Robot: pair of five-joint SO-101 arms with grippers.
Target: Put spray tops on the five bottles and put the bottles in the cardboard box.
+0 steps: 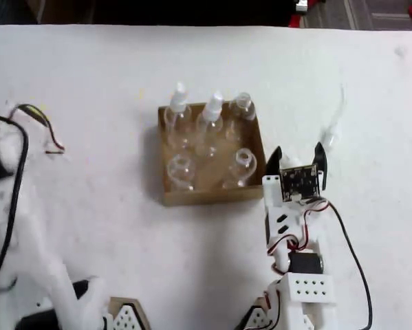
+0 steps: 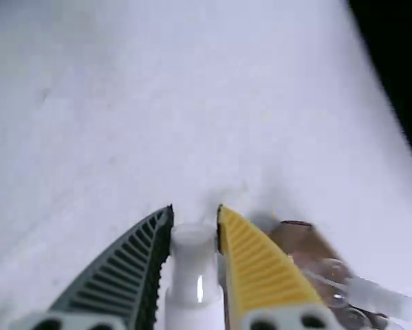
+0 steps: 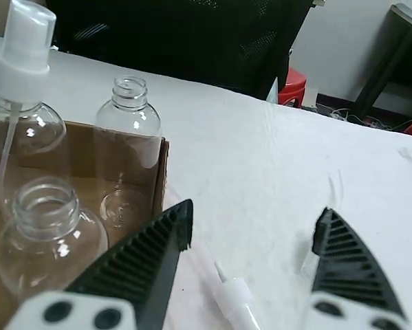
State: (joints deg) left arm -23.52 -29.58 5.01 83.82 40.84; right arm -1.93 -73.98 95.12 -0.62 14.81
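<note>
Right wrist view: right gripper (image 3: pixel 254 214) spread wide over loose spray top (image 3: pixel 234 300) beside cardboard box (image 3: pixel 162 175); left gripper (image 2: pixel 194 214) clamps second spray top (image 2: pixel 192 265). Capping step; next: descend, grip it.

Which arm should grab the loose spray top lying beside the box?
Right. The right gripper, open, is right by the loose spray top beside the cardboard box. The left gripper is shut on a second spray top.

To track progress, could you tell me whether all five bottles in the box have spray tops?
No: two bottles in the box carry spray tops, and three have bare necks.
</note>
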